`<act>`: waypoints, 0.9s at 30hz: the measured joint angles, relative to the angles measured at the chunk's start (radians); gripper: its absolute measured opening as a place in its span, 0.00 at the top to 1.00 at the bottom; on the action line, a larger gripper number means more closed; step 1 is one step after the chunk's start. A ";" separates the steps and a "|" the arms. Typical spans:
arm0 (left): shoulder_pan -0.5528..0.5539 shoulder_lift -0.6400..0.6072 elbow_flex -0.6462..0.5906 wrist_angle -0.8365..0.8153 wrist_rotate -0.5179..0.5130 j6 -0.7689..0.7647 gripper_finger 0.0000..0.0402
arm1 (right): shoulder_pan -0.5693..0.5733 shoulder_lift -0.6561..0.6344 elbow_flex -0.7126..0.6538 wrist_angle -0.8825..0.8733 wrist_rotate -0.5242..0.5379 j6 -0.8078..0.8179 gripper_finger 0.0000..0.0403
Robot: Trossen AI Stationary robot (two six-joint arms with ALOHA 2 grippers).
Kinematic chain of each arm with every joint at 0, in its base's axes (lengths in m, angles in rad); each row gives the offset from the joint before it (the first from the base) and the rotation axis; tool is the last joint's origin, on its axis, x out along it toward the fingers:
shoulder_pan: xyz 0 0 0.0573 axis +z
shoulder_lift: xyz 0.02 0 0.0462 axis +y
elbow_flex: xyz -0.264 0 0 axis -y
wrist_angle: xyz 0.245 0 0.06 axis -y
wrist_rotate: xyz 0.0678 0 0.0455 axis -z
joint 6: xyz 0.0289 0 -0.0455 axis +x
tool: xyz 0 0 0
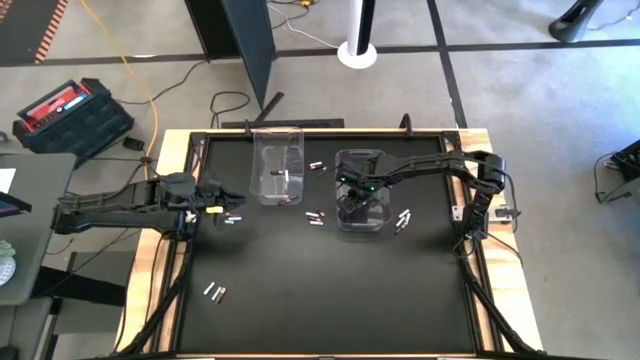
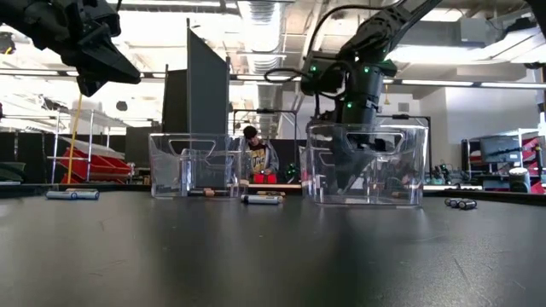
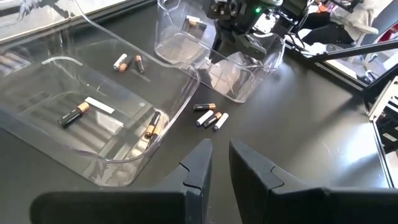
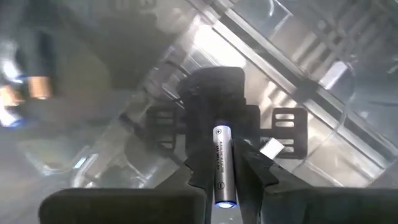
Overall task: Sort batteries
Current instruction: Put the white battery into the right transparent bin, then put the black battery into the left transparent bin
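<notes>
My right gripper [image 1: 354, 196] reaches down inside the right clear bin [image 1: 375, 222], also seen in the low view [image 2: 351, 160], and is shut on a white/silver battery [image 4: 222, 163]. My left gripper [image 1: 214, 210] hangs high above the table near the left clear bin [image 1: 278, 150]; its fingers [image 3: 217, 165] stand a narrow gap apart with nothing between them. The left bin [image 3: 37, 74] has dark, copper-ended batteries [image 3: 74, 114] lying on its floor. Loose batteries lie on the black mat between the bins [image 1: 316, 216], right of the right bin [image 1: 403, 218] and near the front left [image 1: 214, 291]. My right gripper pinches the white/silver battery by its sides [image 4: 221, 180] between the two fingers. The battery lies along the fingers, one end pointing out past their tips. The fingers come from above into the right bin. The battery is lifted clear of the bin's floor.
A few batteries [image 3: 210, 118] lie just outside the left bin's wall, and two more [image 1: 316, 165] beyond the gap between the bins. The black mat has a raised wooden frame [image 1: 166, 150]. A person [image 2: 252, 152] sits in the room behind the table.
</notes>
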State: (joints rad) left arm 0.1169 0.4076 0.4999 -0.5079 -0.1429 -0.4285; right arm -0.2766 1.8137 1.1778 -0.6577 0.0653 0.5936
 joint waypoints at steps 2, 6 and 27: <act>0.000 0.000 0.000 0.000 0.000 0.001 0.88 | 0.000 -0.009 0.000 0.000 0.000 0.001 0.80; 0.000 0.000 0.000 -0.002 0.000 0.001 0.88 | 0.000 -0.014 0.000 0.000 0.000 0.001 0.74; -0.136 0.006 0.097 -0.122 -0.080 -0.020 0.90 | 0.032 -0.091 0.177 -0.307 0.080 -0.022 0.66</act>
State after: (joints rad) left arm -0.0192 0.4139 0.5966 -0.6302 -0.2232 -0.4485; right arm -0.2449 1.7224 1.3553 -0.9644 0.1456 0.5719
